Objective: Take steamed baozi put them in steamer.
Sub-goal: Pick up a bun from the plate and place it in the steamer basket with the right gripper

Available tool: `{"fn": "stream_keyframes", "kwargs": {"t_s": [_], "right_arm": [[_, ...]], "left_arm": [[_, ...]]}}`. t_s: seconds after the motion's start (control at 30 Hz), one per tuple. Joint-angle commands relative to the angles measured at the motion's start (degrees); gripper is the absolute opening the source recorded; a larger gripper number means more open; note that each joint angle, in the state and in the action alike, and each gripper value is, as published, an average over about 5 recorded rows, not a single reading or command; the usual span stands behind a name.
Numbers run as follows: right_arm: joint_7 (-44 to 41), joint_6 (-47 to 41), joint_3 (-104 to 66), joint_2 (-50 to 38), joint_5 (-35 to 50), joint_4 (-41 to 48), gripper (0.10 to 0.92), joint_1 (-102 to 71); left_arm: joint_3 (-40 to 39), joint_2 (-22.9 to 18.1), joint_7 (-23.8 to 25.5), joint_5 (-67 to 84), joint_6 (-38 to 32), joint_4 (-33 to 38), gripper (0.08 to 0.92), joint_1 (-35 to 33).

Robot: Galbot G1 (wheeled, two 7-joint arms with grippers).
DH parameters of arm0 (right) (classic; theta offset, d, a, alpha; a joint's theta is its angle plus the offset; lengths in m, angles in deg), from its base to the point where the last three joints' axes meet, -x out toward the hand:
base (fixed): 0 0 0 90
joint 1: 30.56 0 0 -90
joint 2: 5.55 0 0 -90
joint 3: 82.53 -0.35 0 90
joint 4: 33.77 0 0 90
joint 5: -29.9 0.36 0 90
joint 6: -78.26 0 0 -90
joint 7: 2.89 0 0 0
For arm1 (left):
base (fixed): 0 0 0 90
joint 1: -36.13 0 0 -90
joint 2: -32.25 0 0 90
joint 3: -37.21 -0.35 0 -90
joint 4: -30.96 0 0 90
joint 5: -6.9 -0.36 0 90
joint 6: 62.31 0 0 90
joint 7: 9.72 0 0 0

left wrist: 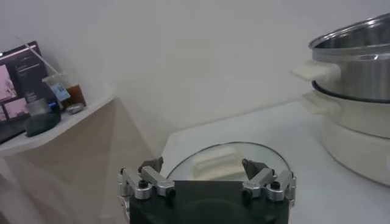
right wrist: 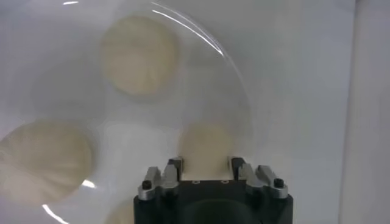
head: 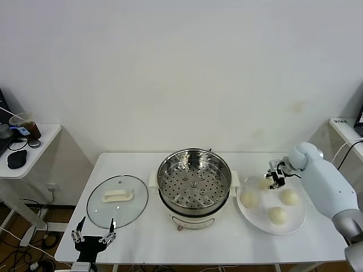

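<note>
The right gripper (right wrist: 207,165) pinches one steamed baozi (right wrist: 206,143) between its fingers above the plate (head: 295,224), the grasp step, so next comes lifting it toward the empty steamer (head: 194,177) beside it.

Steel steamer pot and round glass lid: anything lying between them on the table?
Nothing: in the head view only bare white tabletop separates the steel steamer pot from the round glass lid.

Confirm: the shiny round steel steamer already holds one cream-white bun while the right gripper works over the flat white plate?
Not quite. The head view shows the shiny round steel steamer holding no bun, only its perforated tray. The right gripper is indeed over the flat white plate, around a cream-white bun.
</note>
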Motion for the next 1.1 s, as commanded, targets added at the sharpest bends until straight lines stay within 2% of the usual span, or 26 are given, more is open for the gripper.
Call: {"fn": "stream_keyframes", "kwargs": {"t_s": [0.03,0.27,0.5,0.7,0.87,1.1], "right_arm": [[-1.5,-0.7,3.5,-1.8,5.2,-2.8,0.475,3.3],[-4.7,-0.4,16.8,-1.4,19.4,-5.8,0.475,19.0],[-6.9,11.6,26.4,6.1,28.3,-4.4,0.475,31.1],[-8.4,25.8,28.0,13.4,31.3,-1.7,0.483,33.6],[-8.7,36.6,27.7,18.3,28.4,-0.2,0.484,33.6],[-9.6,40.4,31.5,21.5,22.8,-1.3,0.484,33.3]], "left_arm": [[-0.2,0.0,-0.1,0.0,0.0,0.0,0.823,0.1],[-0.3,-0.3,-0.7,-0.3,-0.3,0.1,0.823,0.7],[-0.2,-0.4,-1.7,-0.2,-0.5,0.3,0.823,0.8],[-0.2,-0.9,-2.1,0.0,-0.4,-0.7,0.823,1.1],[0.0,-1.1,-2.2,0.1,-0.4,-0.2,0.823,0.8],[0.3,-1.8,-2.8,-0.1,-0.4,0.2,0.823,0.5]]}}
